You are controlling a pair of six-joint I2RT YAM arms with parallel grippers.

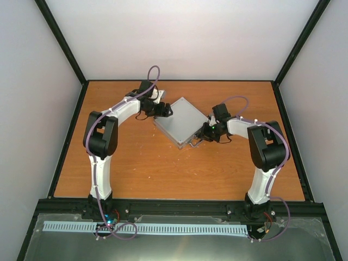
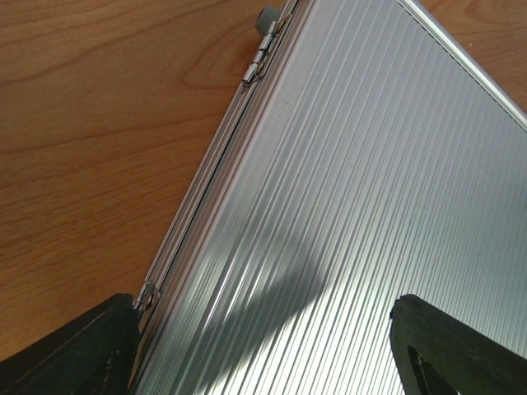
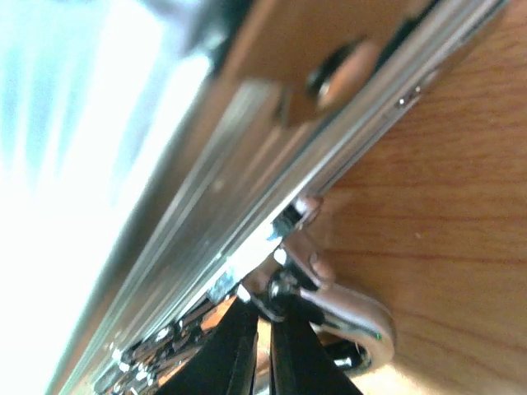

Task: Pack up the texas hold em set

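Now our case (image 1: 180, 120) lies closed on the desk (image 1: 163, 174), left claw (image 2: 263, 333) wide open and empty above its lid, right claw (image 3: 265, 346) squeezed shut by the handle (image 3: 356, 317), so we think only latching is left.

Arm pose: both reach inward over the middle of the counter (image 1: 163, 174).
The left arm (image 1: 99, 163) rises from its base at the near edge, bends at the elbow and reaches right across the far half. The left end effector (image 1: 165, 110) points downward with its fingers (image 2: 74, 350) spread wide. The right arm (image 1: 265, 163) mirrors this from the right side, reaching left. The right end effector (image 1: 205, 133) sits low near the surface with its fingers (image 3: 239, 354) pressed together.
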